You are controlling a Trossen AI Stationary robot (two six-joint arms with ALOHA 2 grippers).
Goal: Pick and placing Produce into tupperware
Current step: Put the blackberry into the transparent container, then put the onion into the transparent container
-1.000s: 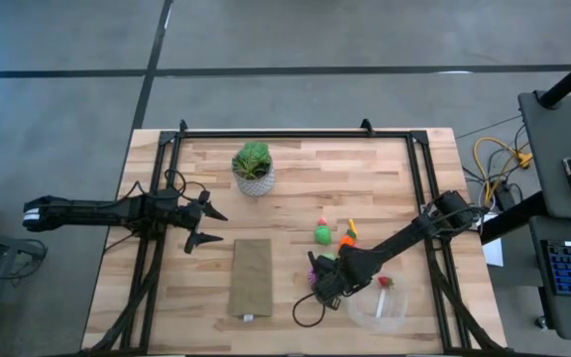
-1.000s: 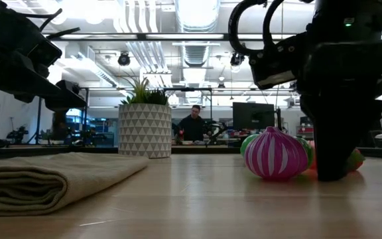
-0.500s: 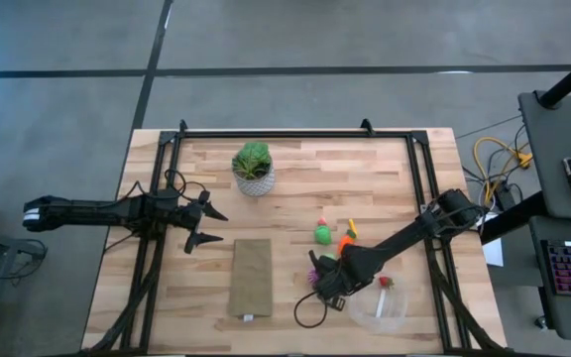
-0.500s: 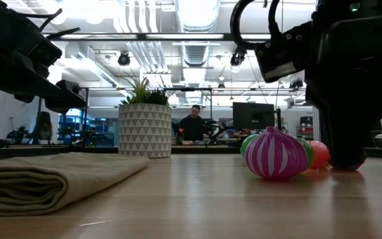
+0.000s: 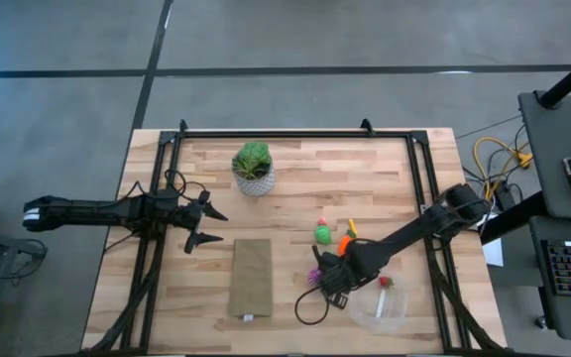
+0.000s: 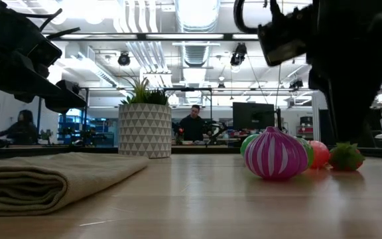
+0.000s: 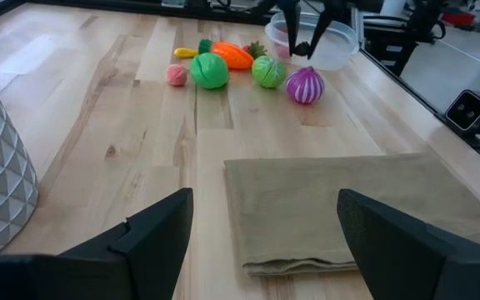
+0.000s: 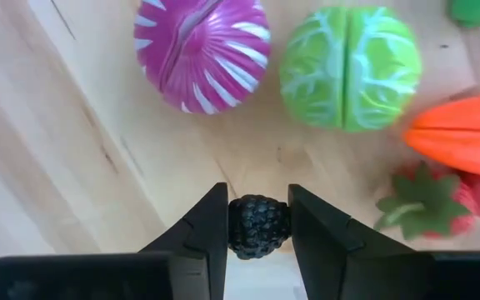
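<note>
**Blackberry gripped above counter**

Wooden counter (image 5: 295, 178) – folded tan cloth (image 5: 251, 278) centre, potted plant (image 5: 253, 169) behind. Clear tupperware (image 5: 380, 309) at near right edge. Left gripper (image 5: 206, 224) parked left, jaws open. Right gripper (image 8: 258, 223) raised – jaws clamped on dark blackberry (image 8: 258, 227), above magenta onion (image 8: 202, 52), green cabbage (image 8: 350, 67), orange carrot (image 8: 461, 133), strawberry (image 8: 427, 204).

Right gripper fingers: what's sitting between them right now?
The right wrist view shows a small dark bumpy berry pinched between the right gripper's two fingers, above bare wood near the magenta onion and green cabbage.
</note>
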